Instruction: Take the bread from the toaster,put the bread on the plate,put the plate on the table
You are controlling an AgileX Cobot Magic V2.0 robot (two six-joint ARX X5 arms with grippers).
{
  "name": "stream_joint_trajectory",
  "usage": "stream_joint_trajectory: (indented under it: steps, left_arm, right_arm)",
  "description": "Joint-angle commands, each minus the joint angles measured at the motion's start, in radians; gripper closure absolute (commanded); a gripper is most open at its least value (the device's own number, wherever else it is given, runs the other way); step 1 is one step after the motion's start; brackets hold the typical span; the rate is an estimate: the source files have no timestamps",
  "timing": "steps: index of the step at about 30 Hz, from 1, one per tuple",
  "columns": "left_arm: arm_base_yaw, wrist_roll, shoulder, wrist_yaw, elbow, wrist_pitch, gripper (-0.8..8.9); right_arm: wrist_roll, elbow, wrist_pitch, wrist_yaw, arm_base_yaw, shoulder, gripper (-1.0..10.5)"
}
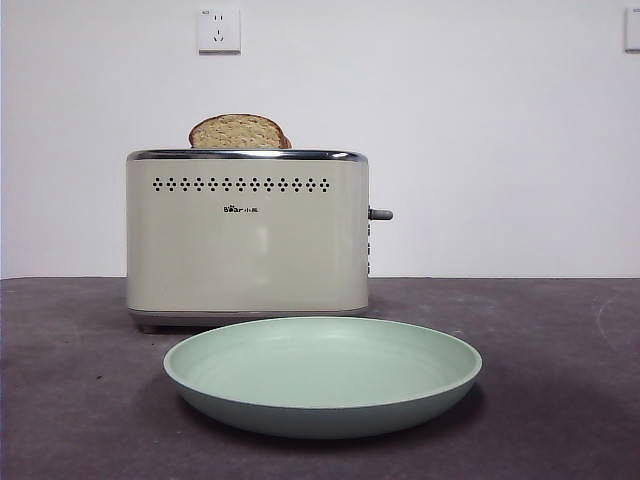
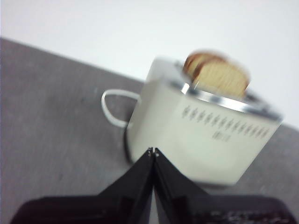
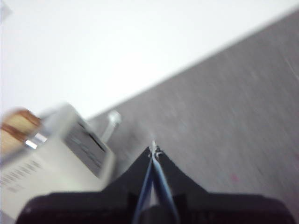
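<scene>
- Standing upright on the table, toward the left side in the front view: the toaster, cream with a shiny top rim
- Showing a row of small dark holes and a small logo on its near face
- Sticking out from its right side: the grey lever
- Poking out of the top of the toaster: the bread, only its round brown top showing
- Peeking out just behind it: the edge of a second slice
- Lying flat on the table just in front of the toaster: the plate, pale green, empty, wider than the toaster
- Reaching a bit further right than the toaster, its back rim covering the toaster's bottom edge in the front view
- Hanging on the white wall behind: a socket
- Curling on the table beside the toaster in the left wrist view: a white cord
- Hovering in the air away from the toaster and pointing at its lower corner: the left gripper, both black fingers pressed tight together with nothing between them
- Hovering over bare table with the toaster off to one side: the right gripper, fingers also squeezed together and holding nothing
- Looking blurry in both wrist views, bread and toaster smeared
- Not showing in the front view at all: either arm
</scene>
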Motion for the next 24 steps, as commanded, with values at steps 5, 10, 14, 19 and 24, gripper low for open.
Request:
stream_joint_trajectory:
  steps: [5,10,14,19,24]
  left_arm:
    - [0.002,0.073,0.179,0.034,0.303,-0.068,8.19]
    - [0.002,0.139,0.383,0.044,0.559,-0.15,8.2]
    - [0.002,0.201,0.55,0.117,0.768,-0.247,8.2]
    - [0.002,0.284,0.752,0.267,1.004,-0.377,8.04]
    - [0.0,0.29,0.892,0.354,1.136,-0.436,4.5]
  right_arm:
    - [-0.155,0.337,-0.028,-0.111,0.002,0.264,9.6]
    - [-0.215,0.596,-0.1,-0.238,0.003,0.457,9.6]
    - [-0.224,0.772,-0.14,-0.342,0.006,0.587,9.5]
    - [-0.222,0.932,-0.163,-0.471,0.009,0.729,8.9]
    - [-0.193,0.999,-0.186,-0.499,0.01,0.805,5.9]
